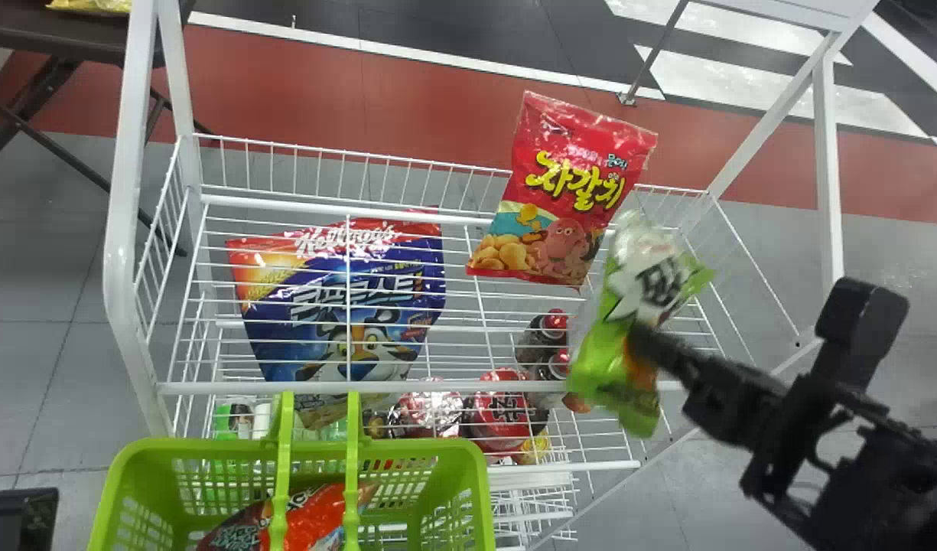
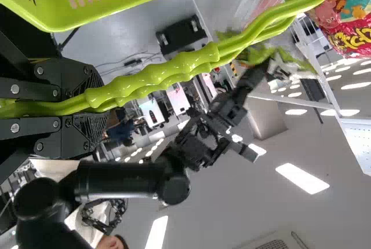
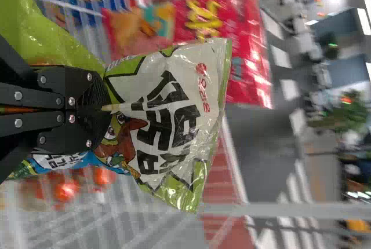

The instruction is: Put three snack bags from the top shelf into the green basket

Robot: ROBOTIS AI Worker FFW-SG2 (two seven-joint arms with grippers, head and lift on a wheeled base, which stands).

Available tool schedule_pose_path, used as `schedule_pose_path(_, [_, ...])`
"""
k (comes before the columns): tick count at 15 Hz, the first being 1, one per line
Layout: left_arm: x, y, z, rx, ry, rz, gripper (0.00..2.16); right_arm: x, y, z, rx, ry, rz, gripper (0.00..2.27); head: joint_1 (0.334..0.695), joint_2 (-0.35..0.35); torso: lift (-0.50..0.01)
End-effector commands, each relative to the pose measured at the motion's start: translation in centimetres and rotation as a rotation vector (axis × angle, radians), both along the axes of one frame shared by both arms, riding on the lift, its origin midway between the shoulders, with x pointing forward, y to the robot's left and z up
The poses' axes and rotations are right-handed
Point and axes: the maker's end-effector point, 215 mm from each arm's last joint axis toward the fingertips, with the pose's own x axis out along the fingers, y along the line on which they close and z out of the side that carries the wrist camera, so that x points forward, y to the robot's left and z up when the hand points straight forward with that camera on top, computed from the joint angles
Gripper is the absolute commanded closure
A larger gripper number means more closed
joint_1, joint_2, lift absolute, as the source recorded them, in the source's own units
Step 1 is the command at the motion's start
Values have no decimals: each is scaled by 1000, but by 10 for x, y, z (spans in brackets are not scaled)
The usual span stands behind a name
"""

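You have one green plastic basket [image 1: 407, 448] containing a glossy red-and-black snack bag [image 1: 320, 514], left gripper [image 2: 95, 108] clamped on its handles [image 1: 283, 432]; rightward, right gripper [image 1: 642, 343] pinching a green-and-white snack bag [image 1: 602, 352].

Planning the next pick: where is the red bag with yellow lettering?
In the head view, the red bag is right of centre at the shelf's back edge, between the blue bag on its left and the green bag in the right gripper.
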Motion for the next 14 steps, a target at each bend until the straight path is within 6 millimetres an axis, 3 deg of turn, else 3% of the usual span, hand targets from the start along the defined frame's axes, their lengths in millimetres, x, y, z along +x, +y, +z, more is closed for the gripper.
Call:
schedule_pose_path(1, [1,-1,1,-2,-4,4,1453,-53,47,-16,81,154,135,2189,695,-350,-46])
schedule_pose_path(3, [2,-2,1,-1,-6,5,1453,-77,75,-15,138,210,222,2189,695,-350,-46])
schedule_pose_path(10, [2,-4,2,-2,-8,1,1453,-96,160,33,305,134,437,2189,695,-350,-46])
schedule_pose_path(12, [1,-4,2,-4,-5,-1,1453,-109,179,28,333,164,472,2189,695,-350,-46])
schedule_pose_path(14, [2,-4,2,-5,-8,-1,1453,-119,187,8,343,224,475,2189,695,-350,-46])
